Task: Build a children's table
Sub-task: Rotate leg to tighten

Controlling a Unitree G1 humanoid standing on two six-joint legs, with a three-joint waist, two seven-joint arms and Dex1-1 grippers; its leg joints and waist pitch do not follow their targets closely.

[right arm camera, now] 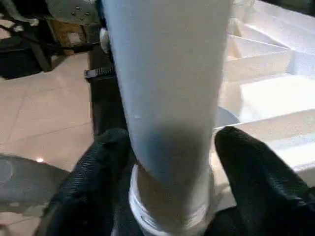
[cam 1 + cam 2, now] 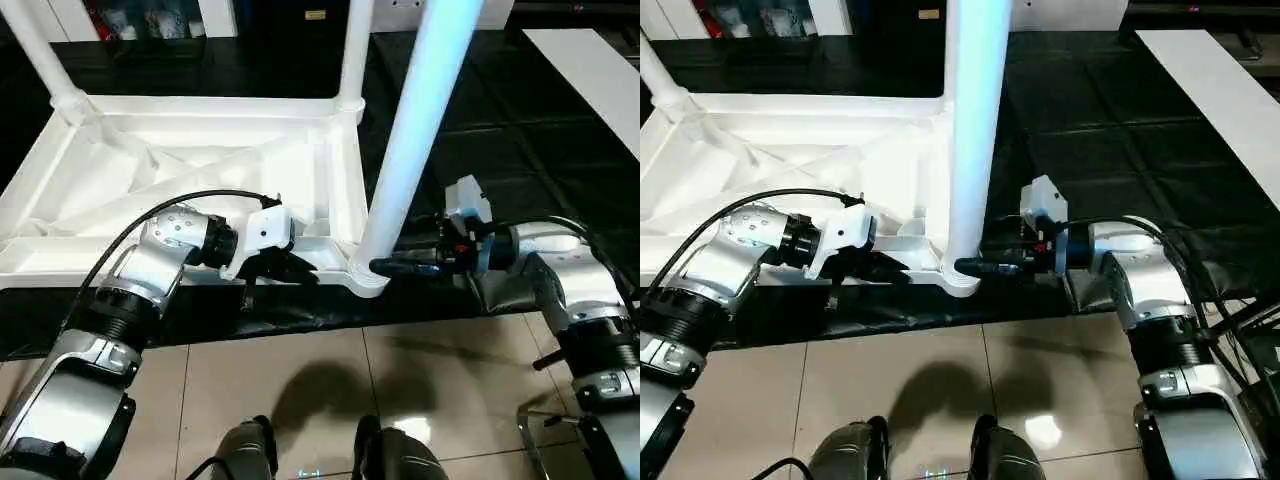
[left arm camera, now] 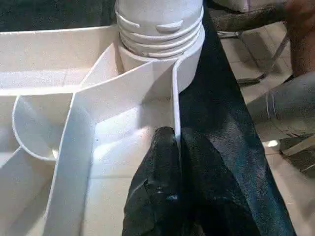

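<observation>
Three legs stand up from the upturned table top on the dark mat, the left gripper pinched shut on its near rim while the right gripper has its fingers spread around the near corner leg.

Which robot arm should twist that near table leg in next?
Right, probably. The right gripper already has its two fingers either side of the near leg just above its corner socket. The left gripper is shut on the tabletop's edge wall, steadying it.
</observation>
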